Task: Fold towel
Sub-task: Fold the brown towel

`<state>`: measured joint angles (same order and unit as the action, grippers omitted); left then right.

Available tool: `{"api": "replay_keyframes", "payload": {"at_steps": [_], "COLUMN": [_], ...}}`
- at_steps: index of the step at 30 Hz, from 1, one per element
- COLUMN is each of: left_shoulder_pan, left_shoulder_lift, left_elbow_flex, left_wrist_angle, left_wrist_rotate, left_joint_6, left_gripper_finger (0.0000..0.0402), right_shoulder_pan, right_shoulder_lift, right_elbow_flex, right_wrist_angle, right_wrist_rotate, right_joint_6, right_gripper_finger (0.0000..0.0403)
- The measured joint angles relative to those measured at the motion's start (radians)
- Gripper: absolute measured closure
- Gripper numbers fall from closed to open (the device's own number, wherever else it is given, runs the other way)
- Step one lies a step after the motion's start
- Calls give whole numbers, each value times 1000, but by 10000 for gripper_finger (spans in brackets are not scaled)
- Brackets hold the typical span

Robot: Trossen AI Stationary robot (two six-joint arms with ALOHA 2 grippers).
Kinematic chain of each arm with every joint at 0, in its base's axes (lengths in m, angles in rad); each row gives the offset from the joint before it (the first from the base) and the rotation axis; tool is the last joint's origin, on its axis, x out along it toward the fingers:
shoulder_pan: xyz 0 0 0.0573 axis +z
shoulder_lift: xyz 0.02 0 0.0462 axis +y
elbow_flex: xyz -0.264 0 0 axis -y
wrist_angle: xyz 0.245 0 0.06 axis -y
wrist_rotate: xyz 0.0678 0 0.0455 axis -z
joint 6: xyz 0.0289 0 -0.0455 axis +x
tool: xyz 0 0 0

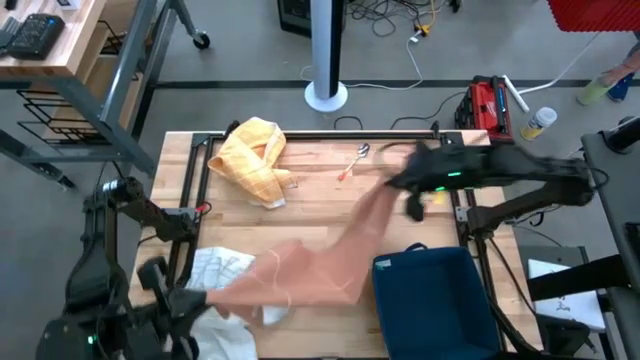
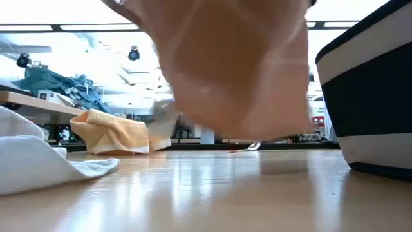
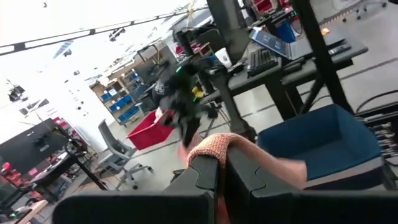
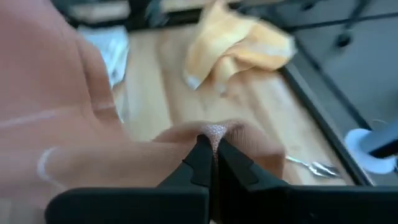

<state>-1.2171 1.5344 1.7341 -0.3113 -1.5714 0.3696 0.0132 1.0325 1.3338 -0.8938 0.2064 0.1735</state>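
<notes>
We are looking down on a wooden work table (image 1: 300, 175) with two dark arms holding one peach-pink towel (image 1: 330, 255) between them.

Starting at the left, our left gripper (image 3: 221, 165) sits at the table's near left corner with its jaws closed on a corner of the towel; in the left wrist view a fold of pink cloth bunches up right between the fingertips. A white cloth (image 1: 220, 272) lies crumpled just beside and partly under that end of the towel.

From there the towel stretches diagonally across the table, lifted clear of the wood in the middle. A yellow towel (image 1: 255, 158) lies heaped beyond it, well apart from either set of jaws.

At the right, our right gripper (image 4: 211, 149) has its jaws pinched shut on the towel's opposite corner, cloth peaking just above the fingertips. A spoon (image 1: 355, 158) rests on the wood near that gripper, and a dark blue bin (image 1: 435, 295) stands beside the towel's right edge.

We judge this as the spreading step: both corners are held, no fold made. The next move calls for drawing the cloth taut and laying it flat, clear of the white cloth and bin.
</notes>
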Motion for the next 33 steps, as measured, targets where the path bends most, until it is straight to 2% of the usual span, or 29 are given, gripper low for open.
{"api": "replay_keyframes", "payload": {"at_steps": [4,8,12,16,23,29,33], "left_shoulder_pan": [13,45,64,64,71,132,197], "left_shoulder_lift": [-99,-239,-388,-539,-791,-979,-1092], "left_elbow_flex": [-54,-157,-301,-440,-628,-694,-712], "left_wrist_angle": [-202,-391,-471,-467,-468,-470,-471], "left_wrist_rotate": [1,2,1,1,0,1,-2], "left_joint_6": [-170,-414,-555,-574,-551,-461,-365], "left_gripper_finger": [401,401,401,401,401,401,401], "right_shoulder_pan": [-1,0,0,0,0,0,0], "right_shoulder_lift": [-151,-233,-287,-319,-317,-255,-180], "right_elbow_flex": [-2,-2,-3,18,35,35,34], "right_wrist_angle": [-86,-143,-168,-214,-389,-399,-398], "right_wrist_rotate": [114,227,278,340,528,601,736], "right_joint_6": [66,121,143,169,246,269,234], "right_gripper_finger": [402,403,403,403,403,403,403]}}
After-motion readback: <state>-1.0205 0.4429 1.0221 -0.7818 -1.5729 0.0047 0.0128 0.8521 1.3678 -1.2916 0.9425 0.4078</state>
